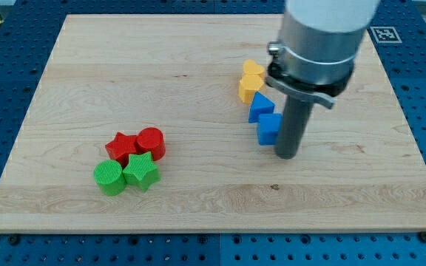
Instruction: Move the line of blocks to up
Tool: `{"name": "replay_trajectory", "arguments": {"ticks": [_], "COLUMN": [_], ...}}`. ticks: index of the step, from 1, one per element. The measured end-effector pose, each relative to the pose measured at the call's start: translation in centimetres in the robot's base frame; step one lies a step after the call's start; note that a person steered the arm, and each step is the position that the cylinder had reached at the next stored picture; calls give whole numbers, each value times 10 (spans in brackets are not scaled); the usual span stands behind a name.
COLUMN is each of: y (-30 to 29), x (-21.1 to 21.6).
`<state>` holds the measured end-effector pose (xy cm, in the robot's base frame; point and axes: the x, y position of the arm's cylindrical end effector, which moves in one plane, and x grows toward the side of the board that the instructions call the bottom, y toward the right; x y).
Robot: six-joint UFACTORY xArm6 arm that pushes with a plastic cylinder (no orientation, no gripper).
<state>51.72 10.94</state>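
A short line of blocks runs down the board's right half: a yellow block (pixel 254 71) at the top, a second yellow block (pixel 249 89) under it, a blue block (pixel 260 108), then a blue cube (pixel 269 128) at the bottom. They touch one another. My tip (pixel 288 154) rests on the board just right of and slightly below the blue cube, very close to it. The rod rises to the grey arm (pixel 322 37) at the view's top.
A cluster sits at the lower left: a red star (pixel 122 147), a red cylinder (pixel 151 142), a green cylinder (pixel 109 177) and a green star (pixel 141 171). The wooden board (pixel 198 44) lies on a blue pegboard table.
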Motion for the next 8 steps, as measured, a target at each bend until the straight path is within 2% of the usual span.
{"name": "replay_trajectory", "arguments": {"ticks": [2,4,8], "y": [-26,-32,-55], "x": [-4,-39,-80]}}
